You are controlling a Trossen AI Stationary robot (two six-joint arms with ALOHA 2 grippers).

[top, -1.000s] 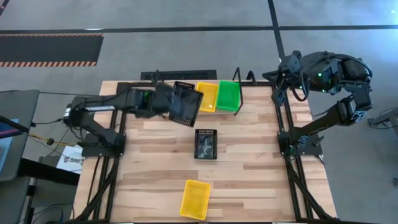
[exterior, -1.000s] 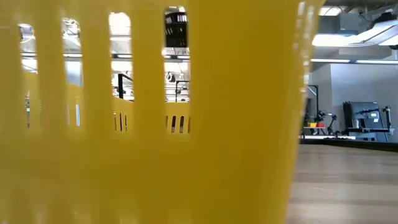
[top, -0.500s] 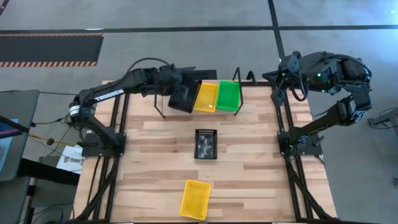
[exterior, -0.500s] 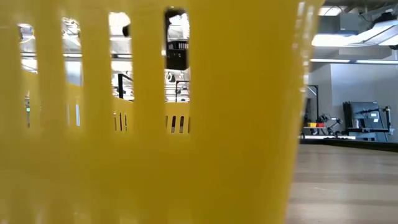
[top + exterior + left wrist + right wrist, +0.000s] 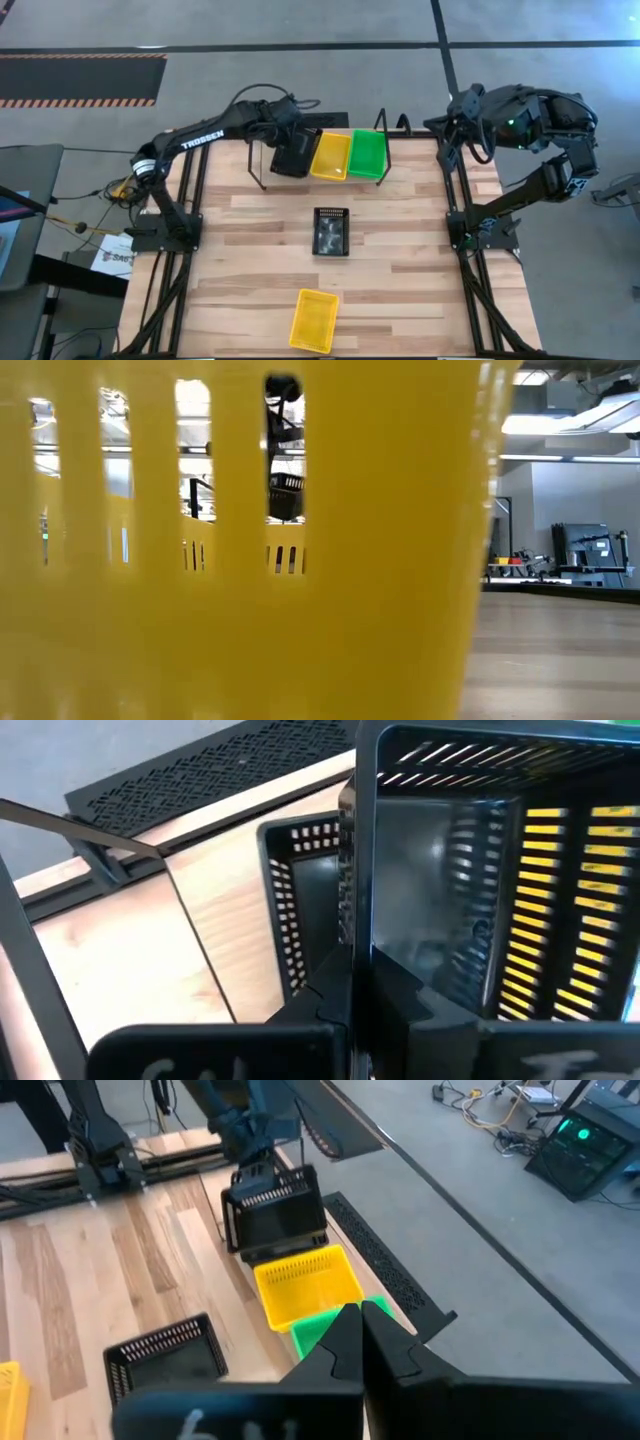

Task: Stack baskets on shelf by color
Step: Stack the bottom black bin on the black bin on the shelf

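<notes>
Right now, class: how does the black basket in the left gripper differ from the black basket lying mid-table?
The held black basket hangs tilted in the shut left gripper over the shelf, beside the yellow stack. The mid-table black basket lies flat, alone and ungripped on the table. Both are the same perforated black trays.

Your work surface is a pale wood plank table (image 5: 400,250) in a black frame. At its far edge stands the shelf (image 5: 262,170), a low black wire rack with looped uprights. On the shelf you see a yellow basket stack (image 5: 331,156) touching a green basket stack (image 5: 366,153). A black basket (image 5: 331,231) lies directly on the table near its centre. A single yellow basket (image 5: 313,320) lies near the front edge, well apart from the shelf.
</notes>
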